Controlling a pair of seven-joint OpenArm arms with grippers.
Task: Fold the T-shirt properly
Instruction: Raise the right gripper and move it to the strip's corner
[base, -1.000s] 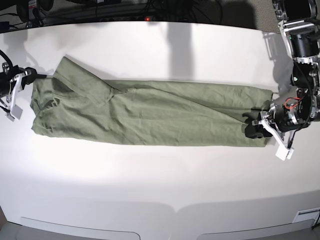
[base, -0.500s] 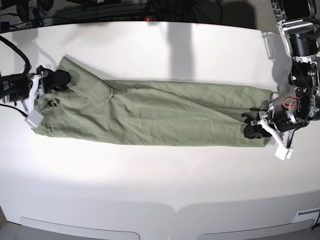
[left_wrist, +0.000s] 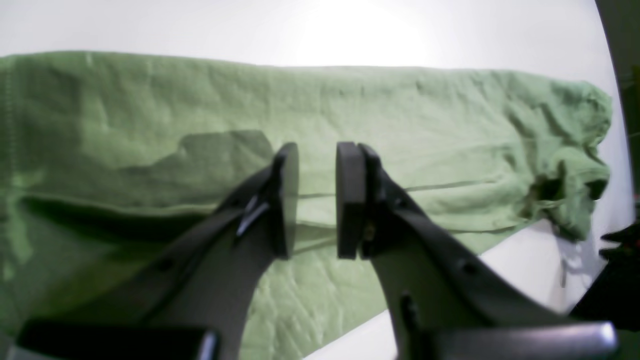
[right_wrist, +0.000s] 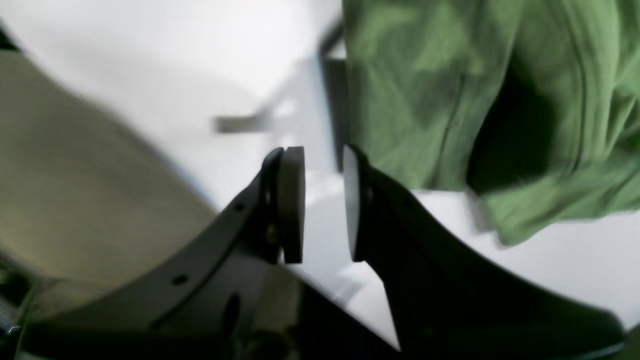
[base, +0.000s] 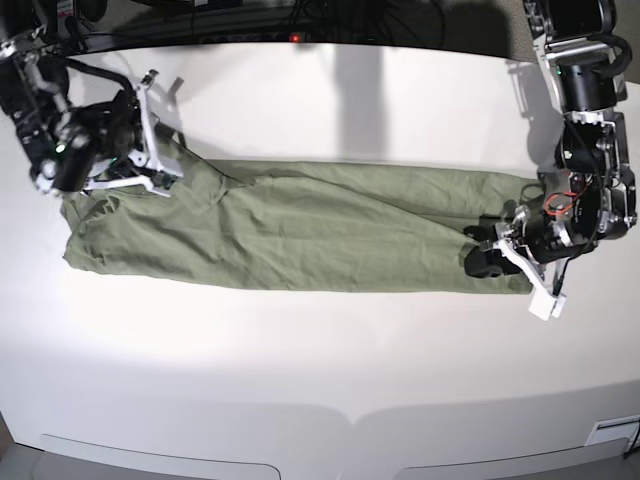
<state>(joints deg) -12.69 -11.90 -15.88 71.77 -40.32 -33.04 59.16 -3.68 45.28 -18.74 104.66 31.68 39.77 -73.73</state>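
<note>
Green cotton, creased and soft, the T-shirt (base: 300, 237) lies as a long folded band across the middle of the white table (base: 320, 370). At the shirt's sleeve end, the right hand (right_wrist: 322, 200) hovers empty above that corner; its pads stand narrowly apart with only table between them. At the opposite end the left hand (left_wrist: 316, 200) hovers low over the hem, narrowly parted, gripping nothing. With both ends free, the lengthwise fold looks finished, and a crosswise fold probably comes next.
</note>
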